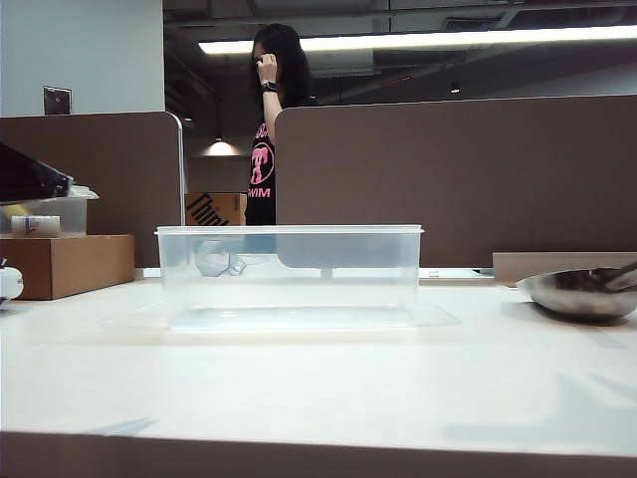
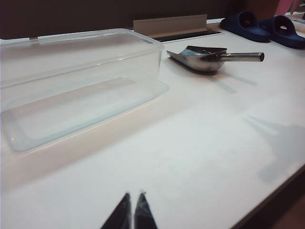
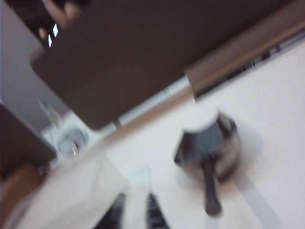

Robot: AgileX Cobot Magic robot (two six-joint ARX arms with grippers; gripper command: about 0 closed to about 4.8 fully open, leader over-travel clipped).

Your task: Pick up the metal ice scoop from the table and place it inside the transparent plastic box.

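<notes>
Right tool (image 3: 133, 212): fingertips stand a narrow gap apart, nothing between them, high over the counter (image 1: 299, 388) and short of the metal ice scoop (image 3: 209, 148); picture blurred. Left tool (image 2: 132, 212): tips nearly together, empty, near the counter's front edge.

Scoop lies bowl-up on the counter, well apart from both tools, off the right end of the transparent plastic box (image 1: 289, 274), handle pointing away from the box. Box sits mid-counter, empty, no lid.

Step in hand, as judged: approach for the pick-up. Right tool is nearer. Widen the gap first, line the fingers across the rod handle (image 2: 240, 57), come down level. Steel is slick; a grip near the bowl limits swing. Cardboard box (image 1: 65, 264) at far left, clear of the path.
</notes>
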